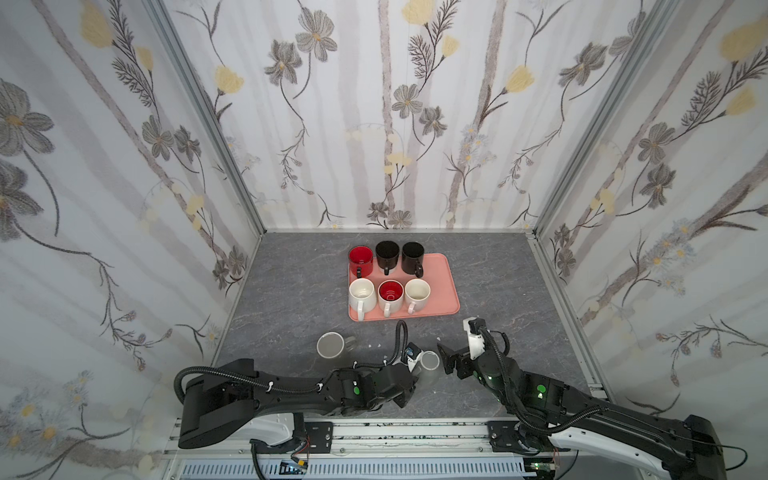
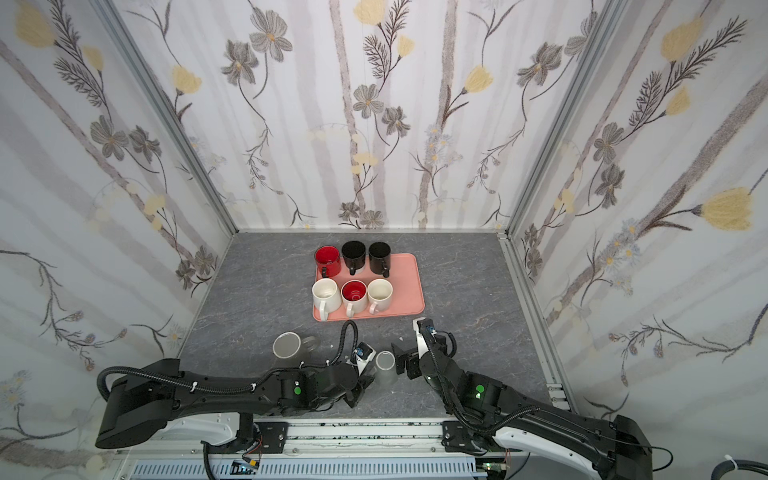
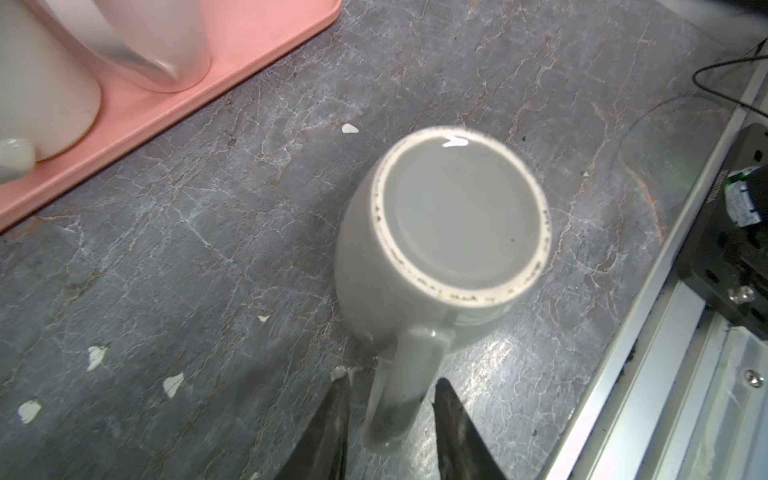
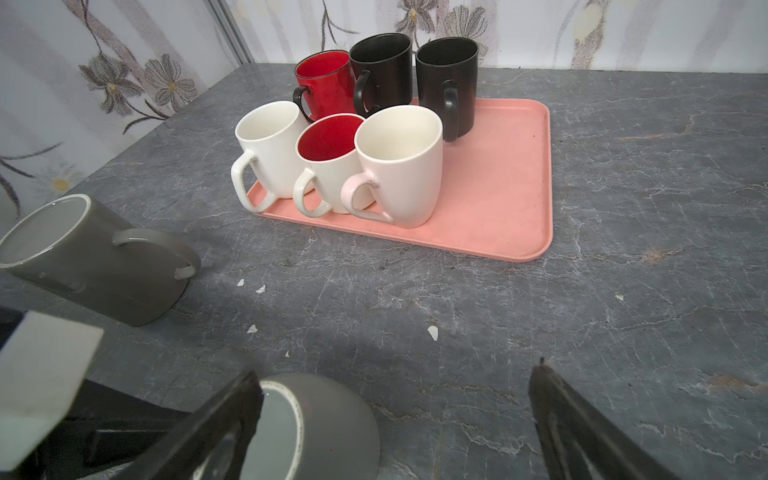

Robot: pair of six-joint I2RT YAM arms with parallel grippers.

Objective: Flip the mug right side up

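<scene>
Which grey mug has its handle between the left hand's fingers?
The grey mug between the two arms: the left hand straddles its handle. The other grey mug stands alone further left.

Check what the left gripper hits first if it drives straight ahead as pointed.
The handle of the upside-down grey mug. It sits between the left gripper's fingers, which do not look shut on it. Going straight on, it probably meets the handle first, then the mug's wall. Height is hard to judge.
</scene>
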